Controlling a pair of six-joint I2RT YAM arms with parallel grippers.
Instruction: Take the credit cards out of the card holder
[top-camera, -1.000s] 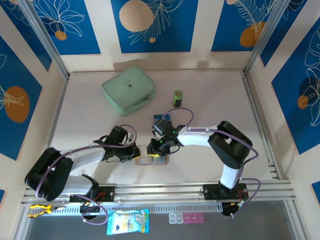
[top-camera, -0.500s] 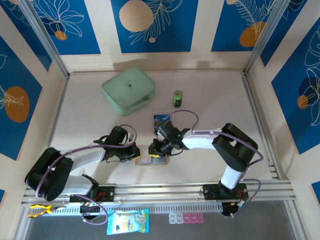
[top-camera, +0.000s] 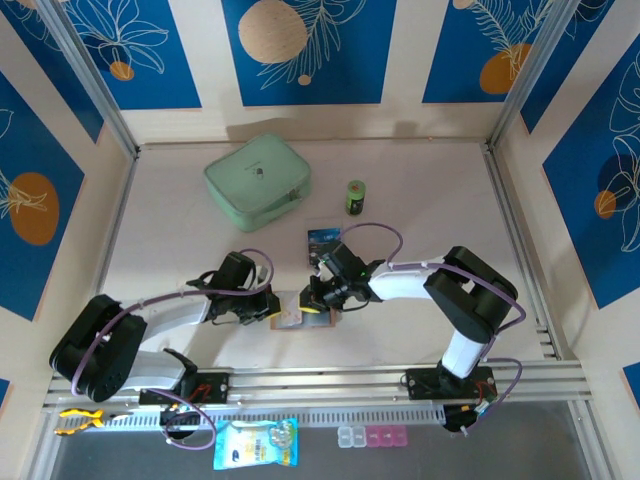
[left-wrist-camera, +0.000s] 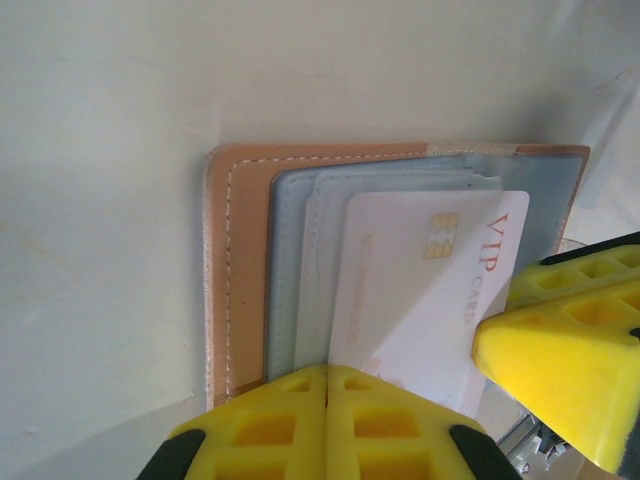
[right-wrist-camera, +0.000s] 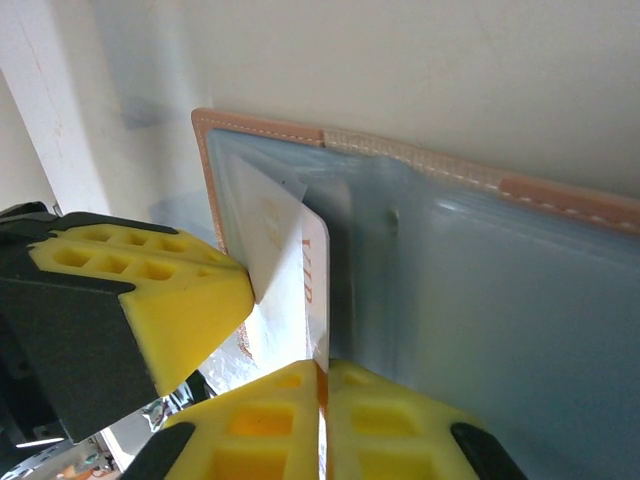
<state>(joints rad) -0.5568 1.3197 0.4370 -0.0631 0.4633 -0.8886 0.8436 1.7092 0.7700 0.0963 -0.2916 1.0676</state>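
Observation:
The tan leather card holder (left-wrist-camera: 240, 260) lies open on the table near the arms' bases (top-camera: 289, 322), its grey pockets (right-wrist-camera: 500, 300) facing up. A white credit card printed "VIP" (left-wrist-camera: 410, 290) sticks partway out of a pocket. My right gripper (right-wrist-camera: 322, 378) is shut on that card's edge (right-wrist-camera: 285, 290) and hovers over the holder's right half (top-camera: 313, 300). My left gripper (left-wrist-camera: 327, 385) is shut, its yellow fingers pressed together on the holder's left edge (top-camera: 275, 310). A blue credit card (top-camera: 323, 240) lies flat on the table just beyond the holder.
A mint-green zip case (top-camera: 257, 180) sits at the back left. A small green cylinder (top-camera: 355, 196) stands behind the blue card. Past the front rail lie a snack packet (top-camera: 256, 443) and a pill box (top-camera: 372, 436).
My right gripper has closed on the white card. The left gripper has stayed on the holder.

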